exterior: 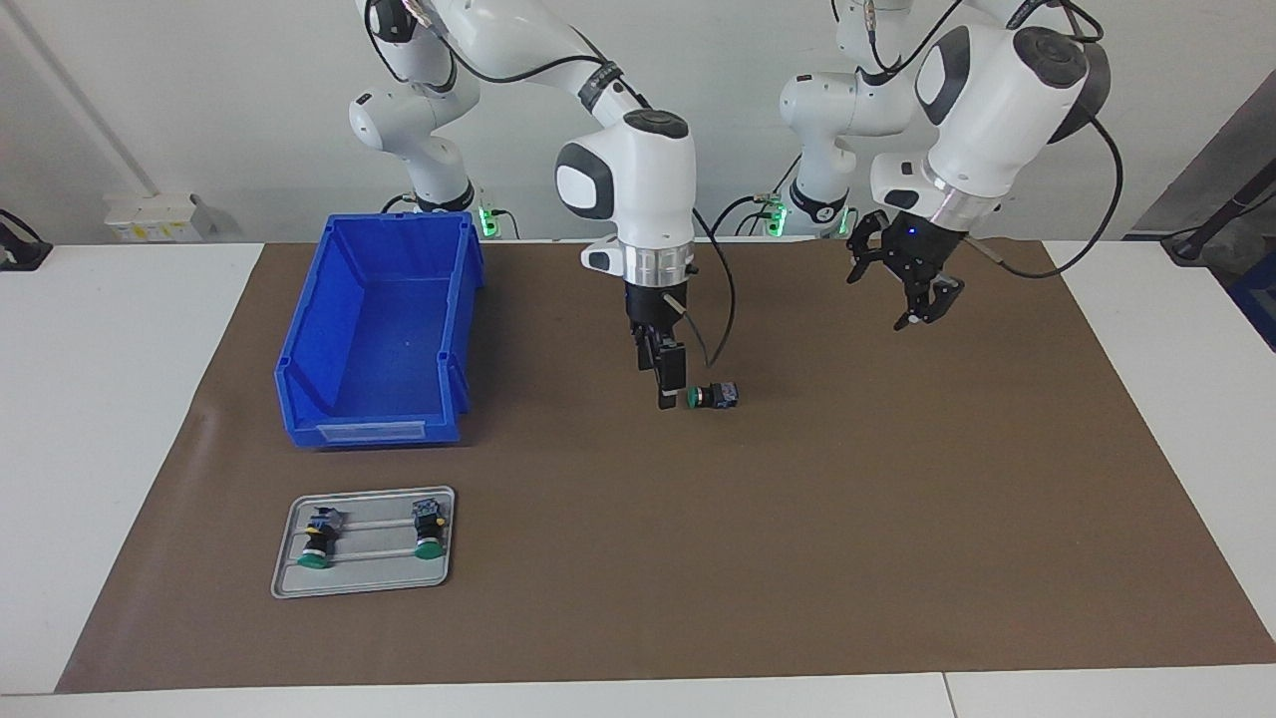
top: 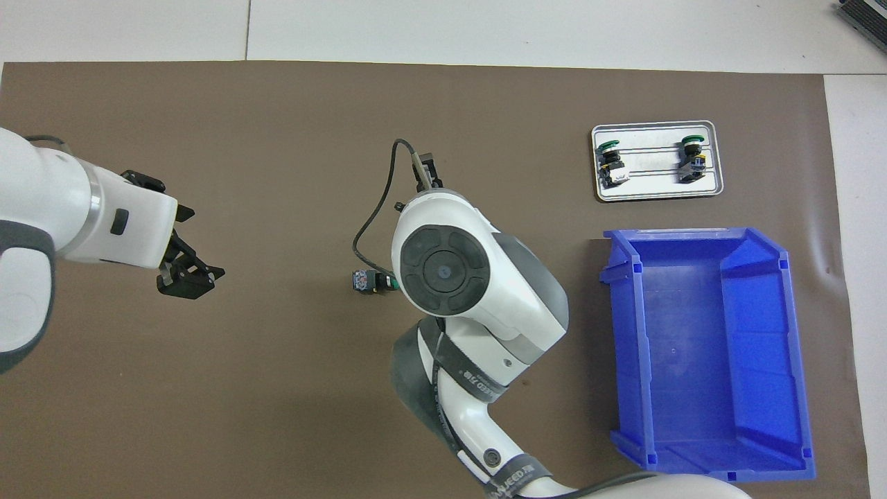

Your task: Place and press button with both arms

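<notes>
Button [exterior: 714,396] lies on its side mid-surface, green cap clear of my raised right claw [exterior: 666,394]; its axis runs toward the left arm's end. Right claw's opening, I cannot tell. Left claw [exterior: 922,299] hangs splayed wide, well apart.

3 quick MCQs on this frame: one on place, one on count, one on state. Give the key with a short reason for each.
1. The loose button lies:
A. in the blue bin
B. on the brown mat
C. on the grey tray

2. Buttons on the grey tray:
A. one
B. two
C. three

3. The loose button is:
A. on its side
B. upright
C. lifted

Key:
1 B, it lies on the mat beside the right gripper.
2 B, two green caps show there.
3 A, its green cap faces sideways toward the right gripper.
</notes>
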Controlling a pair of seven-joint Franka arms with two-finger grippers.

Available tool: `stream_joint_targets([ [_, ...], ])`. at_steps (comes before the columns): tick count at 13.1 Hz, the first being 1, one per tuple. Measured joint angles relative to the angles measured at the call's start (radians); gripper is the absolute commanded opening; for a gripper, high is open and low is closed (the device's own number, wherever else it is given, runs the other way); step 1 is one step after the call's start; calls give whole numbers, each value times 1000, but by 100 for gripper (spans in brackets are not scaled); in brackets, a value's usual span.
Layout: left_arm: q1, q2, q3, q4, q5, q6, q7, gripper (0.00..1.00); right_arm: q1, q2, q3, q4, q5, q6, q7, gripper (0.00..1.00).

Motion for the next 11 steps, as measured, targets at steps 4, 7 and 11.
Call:
stream_joint_targets([
  [4,-140,81,-3,-91,0,186,21,95,-120,-79,-1,-18,67,-57,-344,100],
  [7,-211,112,-4,-206,0,376,20,95,-259,-161,-3,-18,172,-158,-730,100],
  [11,-268,183,-2,-236,0,496,11,97,-412,-250,-4,-19,218,-295,-1127,100],
])
